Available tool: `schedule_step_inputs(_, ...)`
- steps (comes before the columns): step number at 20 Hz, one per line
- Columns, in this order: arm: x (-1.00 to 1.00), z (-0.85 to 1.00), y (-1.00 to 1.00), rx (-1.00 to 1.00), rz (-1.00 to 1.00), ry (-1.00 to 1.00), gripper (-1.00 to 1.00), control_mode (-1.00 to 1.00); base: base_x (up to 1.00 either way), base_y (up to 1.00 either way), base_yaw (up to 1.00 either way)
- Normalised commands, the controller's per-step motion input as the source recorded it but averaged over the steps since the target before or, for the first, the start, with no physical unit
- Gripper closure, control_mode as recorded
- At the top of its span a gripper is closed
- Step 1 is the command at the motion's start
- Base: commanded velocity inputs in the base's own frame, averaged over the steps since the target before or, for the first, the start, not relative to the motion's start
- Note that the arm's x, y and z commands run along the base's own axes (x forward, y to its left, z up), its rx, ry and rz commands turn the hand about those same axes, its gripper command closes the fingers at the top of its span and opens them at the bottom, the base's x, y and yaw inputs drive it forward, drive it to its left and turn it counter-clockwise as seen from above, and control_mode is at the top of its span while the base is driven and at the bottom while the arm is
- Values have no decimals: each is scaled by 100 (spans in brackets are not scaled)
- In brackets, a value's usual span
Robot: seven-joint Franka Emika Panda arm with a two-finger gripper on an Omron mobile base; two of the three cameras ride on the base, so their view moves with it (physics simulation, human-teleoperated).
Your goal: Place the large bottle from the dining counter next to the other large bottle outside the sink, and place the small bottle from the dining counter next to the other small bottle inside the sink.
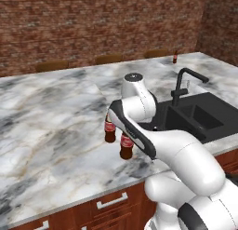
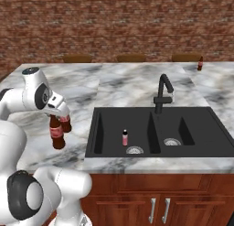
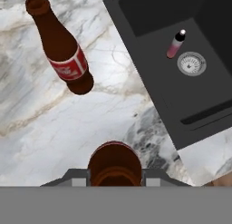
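Two large brown cola bottles w/ red labels are seen on the marble table (image 1: 51,112), left of the sink (image 2: 201,129). One large bottle (image 3: 114,163) is clamped at its neck by the pincer (image 3: 114,177), jaws closed partway on it; its open mouth is seen from above in the hand view. In the base views it is seen upright w/ its base at or just above the table near the front edge; contact w/ the table can't be told. The other large bottle (image 3: 61,51) stands just beside it, a bit further back, apart from the pincer.

The small pale pink bottle (image 2: 125,137) w/ black top is seen upright inside the sink's left basin, near the round metal drain (image 3: 191,63). The black gooseneck faucet (image 2: 162,91) rises behind the divider between basins.

The small dark brown bottle (image 2: 200,63) is seen far back on the table, near its far edge, well apart from sink and arm. Brick wall (image 1: 93,24) behind.
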Motion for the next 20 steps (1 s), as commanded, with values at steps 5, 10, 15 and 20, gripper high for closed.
schedule_step_inputs(5,0,-22,1,0,-4,-4,100,-100,0,0,0)
schedule_step_inputs(10,0,-18,0,-3,-3,3,100,-100,0,0,0)
schedule_step_inputs(15,0,-16,0,-1,-1,1,100,-100,0,0,0)
schedule_step_inputs(20,0,-27,0,0,0,0,100,-100,0,0,0)
